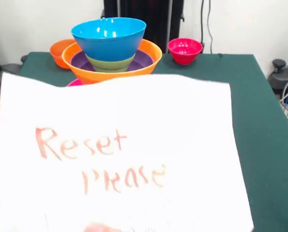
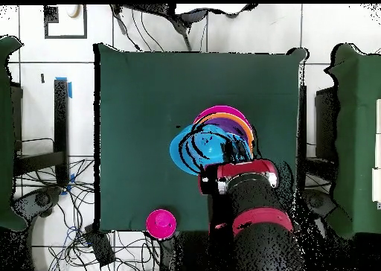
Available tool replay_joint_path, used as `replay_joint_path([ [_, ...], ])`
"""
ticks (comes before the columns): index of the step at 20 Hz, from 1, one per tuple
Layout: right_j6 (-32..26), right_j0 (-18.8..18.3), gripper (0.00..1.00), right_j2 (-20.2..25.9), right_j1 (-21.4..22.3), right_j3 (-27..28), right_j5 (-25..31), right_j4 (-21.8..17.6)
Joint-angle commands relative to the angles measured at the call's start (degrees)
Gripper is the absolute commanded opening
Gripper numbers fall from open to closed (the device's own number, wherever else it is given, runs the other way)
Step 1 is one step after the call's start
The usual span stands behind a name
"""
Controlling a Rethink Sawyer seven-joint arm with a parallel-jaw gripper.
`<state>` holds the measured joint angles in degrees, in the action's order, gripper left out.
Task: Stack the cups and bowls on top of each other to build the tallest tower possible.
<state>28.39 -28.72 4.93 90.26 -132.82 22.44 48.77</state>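
The tower [image 1: 110, 50] stands at the table's far side in the front view. Its top is a blue bowl [image 1: 108, 37], over a green bowl [image 1: 110, 64], a purple bowl [image 1: 143, 59] and a wide orange bowl [image 1: 151, 50]. A pink rim [image 1: 74, 82] peeks out below. The tower's lower part is hidden behind a sheet of paper. From overhead the blue bowl [image 2: 195, 149] tops the stack. My red and black arm [image 2: 249, 201] reaches to the tower's edge, and the gripper [image 2: 232, 155] is a dark shape there.
A white paper sheet [image 1: 120, 150] with "Reset Please" written on it fills most of the front view. A small orange bowl [image 1: 60, 50] and a small red-pink bowl [image 1: 184, 50] stand beside the tower; the red-pink bowl [image 2: 161, 223] sits near the table's edge.
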Motion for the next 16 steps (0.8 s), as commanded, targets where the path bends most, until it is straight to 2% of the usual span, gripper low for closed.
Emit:
replay_joint_path([
  [1,-9.9,0.3,0.0,-3.7,0.1,-12.4,0.1,-3.5],
  [6,-8.3,-0.1,0.0,-3.7,0.1,-11.8,0.5,-5.8],
  [16,-2.6,-1.4,0.0,-3.9,-0.2,-9.3,3.2,-13.3],
])
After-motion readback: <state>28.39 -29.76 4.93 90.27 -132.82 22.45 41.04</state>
